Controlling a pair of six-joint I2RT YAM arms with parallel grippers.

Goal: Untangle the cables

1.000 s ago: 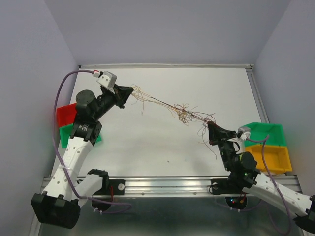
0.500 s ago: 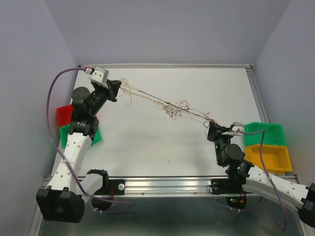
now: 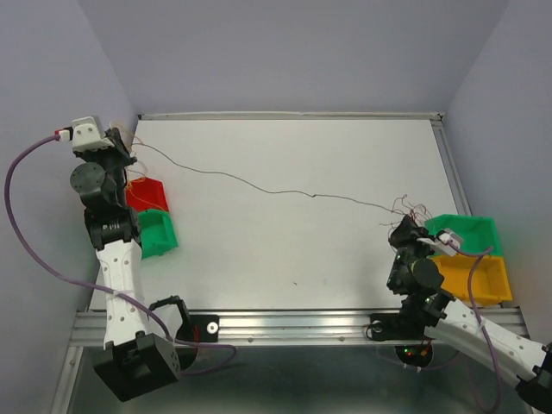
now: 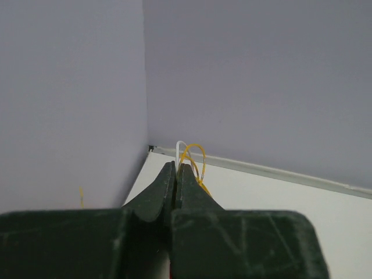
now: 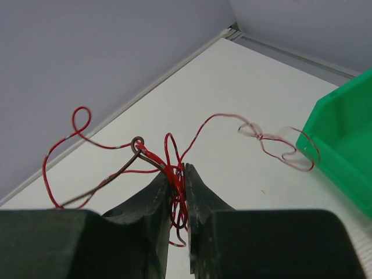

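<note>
One dark cable (image 3: 259,185) stretches across the table from my left gripper (image 3: 121,147) at the far left to my right gripper (image 3: 404,226) near the right bins. In the left wrist view the left gripper (image 4: 176,164) is shut on yellow and white cables (image 4: 195,154) that loop out past its tips. The right wrist view has the right gripper (image 5: 177,168) with its jaws a sliver apart, pinching a bundle of red cables (image 5: 152,157). A brown cable (image 5: 110,174) hooks into that bundle. Loose red loops (image 5: 279,145) trail towards the green bin.
A red bin (image 3: 148,194) and a green bin (image 3: 155,231) sit by the left arm. A green bin (image 3: 470,231) and a yellow bin (image 3: 474,276) stand at the right edge, close beside the right gripper. Walls enclose the table (image 3: 293,250) on three sides.
My left gripper swung back to the far left corner with the yellow cables. The right gripper drew back towards the right bins. The knot between them is gone; one dark cable spans the gap.
</note>
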